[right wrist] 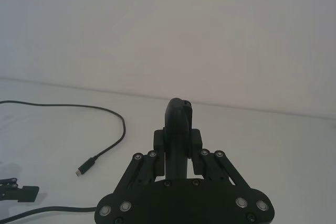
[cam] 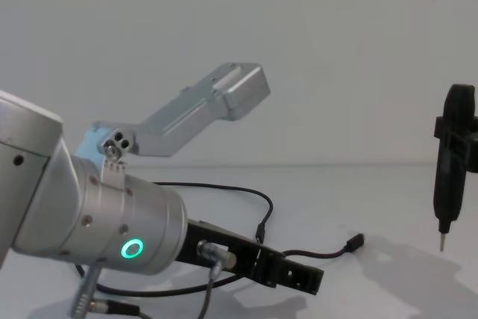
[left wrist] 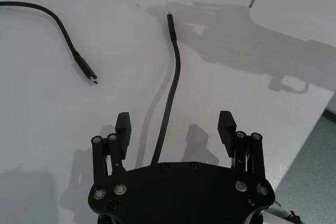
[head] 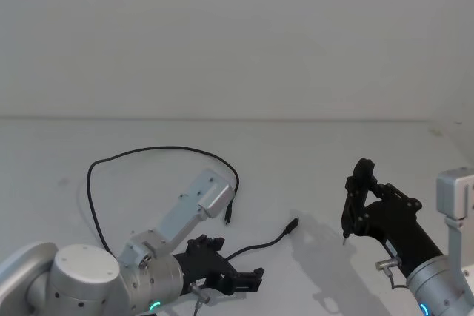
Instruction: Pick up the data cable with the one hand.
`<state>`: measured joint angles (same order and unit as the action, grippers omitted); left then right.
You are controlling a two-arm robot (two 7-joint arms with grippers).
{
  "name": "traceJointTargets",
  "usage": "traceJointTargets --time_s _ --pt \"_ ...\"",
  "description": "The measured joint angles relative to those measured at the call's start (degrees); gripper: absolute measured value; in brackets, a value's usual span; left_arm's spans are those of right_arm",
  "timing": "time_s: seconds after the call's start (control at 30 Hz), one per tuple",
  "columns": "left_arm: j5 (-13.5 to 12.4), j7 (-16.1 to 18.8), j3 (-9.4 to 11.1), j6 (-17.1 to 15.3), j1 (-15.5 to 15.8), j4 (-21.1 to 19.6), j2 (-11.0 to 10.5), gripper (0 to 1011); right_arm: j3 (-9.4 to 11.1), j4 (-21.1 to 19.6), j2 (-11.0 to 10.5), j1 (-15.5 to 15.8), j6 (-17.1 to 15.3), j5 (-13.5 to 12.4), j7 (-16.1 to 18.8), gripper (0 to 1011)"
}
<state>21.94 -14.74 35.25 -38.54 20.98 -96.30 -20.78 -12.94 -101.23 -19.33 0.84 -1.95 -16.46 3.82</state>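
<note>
The data cable point(head: 170, 149) lies on the white table in a wide loop, with one plug point(head: 228, 216) near the middle and the other plug point(head: 293, 225) farther right. My left gripper point(head: 238, 259) is low over the cable's right stretch. In the left wrist view the left gripper point(left wrist: 175, 121) is open, and the cable point(left wrist: 176, 72) runs out between its two fingers without touching either. The right gripper point(head: 364, 203) hangs to the right, above the table, shut on a black pen-shaped tool point(cam: 452, 162) whose pin tip points down.
The white table point(head: 333, 153) spreads around the cable, and a plain white wall stands behind it. The table's edge point(left wrist: 315, 129) is close on the left gripper's right side. The pen tool's tip point(left wrist: 253, 1) hovers just beyond the cable's nearer plug point(left wrist: 170, 22).
</note>
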Motion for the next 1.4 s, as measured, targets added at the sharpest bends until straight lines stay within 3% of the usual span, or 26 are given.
traceJointTargets --time_s 0.2,0.4,0.8,0.93,1.17,1.23,1.4 --pt "-0.6 0.0 0.5 0.2 0.5 0.6 0.5 994 0.0 0.0 0.0 0.0 0.0 0.0 0.0 279" --pt "-0.9 0.0 0.8 0.3 0.7 1.0 0.8 888 0.0 0.0 0.0 0.0 0.0 0.0 0.0 279" --pt "-1.3 -0.1 1.1 0.4 1.0 1.4 1.1 540 0.0 0.0 0.0 0.0 0.0 0.0 0.0 279" --pt "-1.4 -0.1 1.2 0.5 1.1 1.5 1.2 371 0.0 0.0 0.0 0.0 0.0 0.0 0.0 279" --pt "-1.5 -0.1 1.2 0.5 1.1 1.5 1.2 196 0.0 0.0 0.0 0.0 0.0 0.0 0.0 279" --pt "-1.5 -0.1 1.2 0.5 1.1 1.6 1.2 102 0.0 0.0 0.0 0.0 0.0 0.0 0.0 279" --pt "-1.5 -0.1 1.3 0.5 1.2 1.6 1.2 41 0.0 0.0 0.0 0.0 0.0 0.0 0.0 279"
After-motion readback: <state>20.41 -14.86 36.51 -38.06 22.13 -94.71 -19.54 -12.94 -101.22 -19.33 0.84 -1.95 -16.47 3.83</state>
